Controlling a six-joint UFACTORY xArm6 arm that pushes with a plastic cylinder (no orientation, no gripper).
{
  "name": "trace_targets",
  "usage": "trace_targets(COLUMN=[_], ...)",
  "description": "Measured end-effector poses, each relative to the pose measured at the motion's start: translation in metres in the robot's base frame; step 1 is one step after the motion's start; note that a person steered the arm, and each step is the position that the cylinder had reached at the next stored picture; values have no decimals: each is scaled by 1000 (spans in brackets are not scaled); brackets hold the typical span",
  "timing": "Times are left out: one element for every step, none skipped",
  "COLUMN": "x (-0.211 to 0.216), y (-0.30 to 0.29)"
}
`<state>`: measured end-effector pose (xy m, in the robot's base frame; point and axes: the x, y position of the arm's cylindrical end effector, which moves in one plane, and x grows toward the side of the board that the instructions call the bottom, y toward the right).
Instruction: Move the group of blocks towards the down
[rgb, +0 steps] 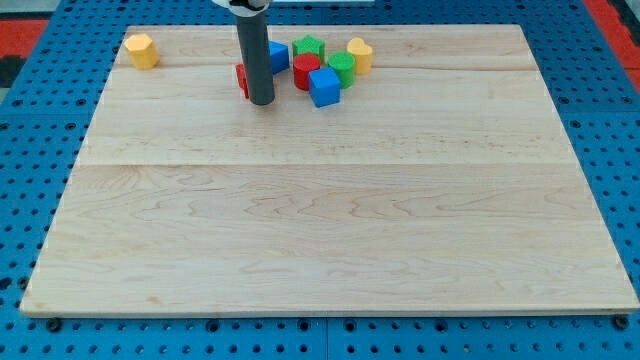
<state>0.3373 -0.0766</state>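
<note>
A cluster of blocks sits near the view's top, middle: a blue cube (324, 87), a red cylinder (306, 71), a green star-like block (309, 47), a green block (343, 67), a yellow block (360, 55), a blue block (278, 56) and a red block (242, 80) partly hidden behind the rod. My tip (261, 101) rests on the board at the cluster's left edge, just right of the red block and left of the blue cube. A lone yellow block (142, 50) sits at the top left corner.
The wooden board (330, 220) lies on a blue perforated table (30, 150). The board's top edge runs just behind the cluster.
</note>
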Motion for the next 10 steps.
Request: trace_targets(x=[0, 19, 32, -14, -86, -121, -122, -132, -135, -119], y=[0, 26, 111, 197, 248, 205, 138, 78, 27, 48])
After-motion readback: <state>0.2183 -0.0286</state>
